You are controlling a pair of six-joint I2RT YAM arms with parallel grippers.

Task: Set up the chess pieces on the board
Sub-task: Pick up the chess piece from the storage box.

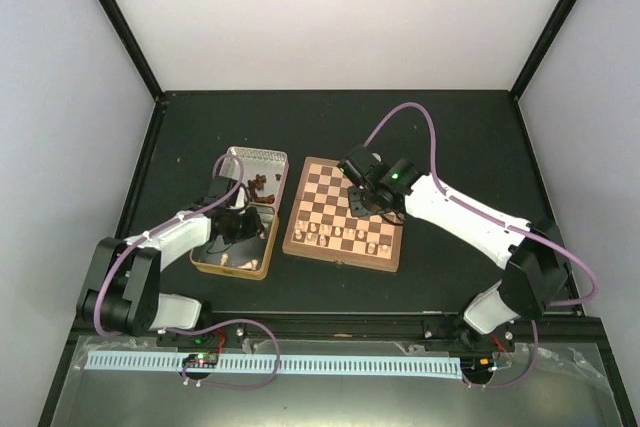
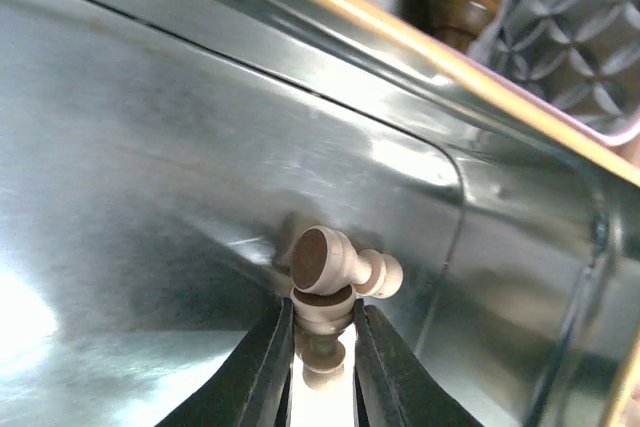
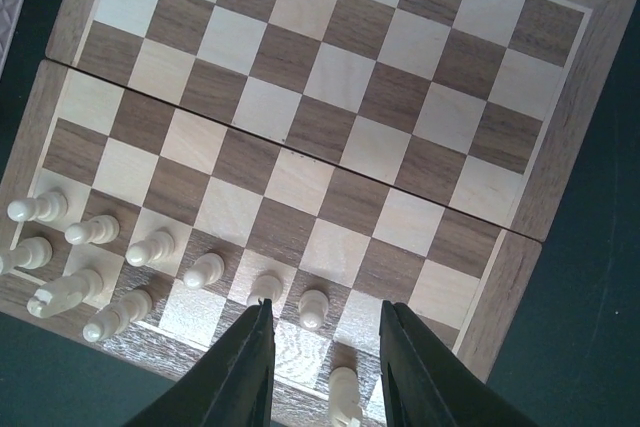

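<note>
Nearest me, the left tool is sitting low inside the tin. It looks to be pinching a pale piece that is lying on its side, its length running along the fingers and its felt base pointing away. A second pale piece is lying crosswise just past it, touching it, with the tin's wall close beyond. I'd judge a straight lift is wanted before any sideways travel.

The board is lying just right of the tin on the dark surface, so this arm is the nearer one for the carry. Pale pieces are standing along the board's near rows, and its far half is lying bare.

The right tool is hanging over the board with its fingers apart and gripping nothing, one pale piece standing below the gap. Dark pieces are lying heaped past the tin's far rim.
</note>
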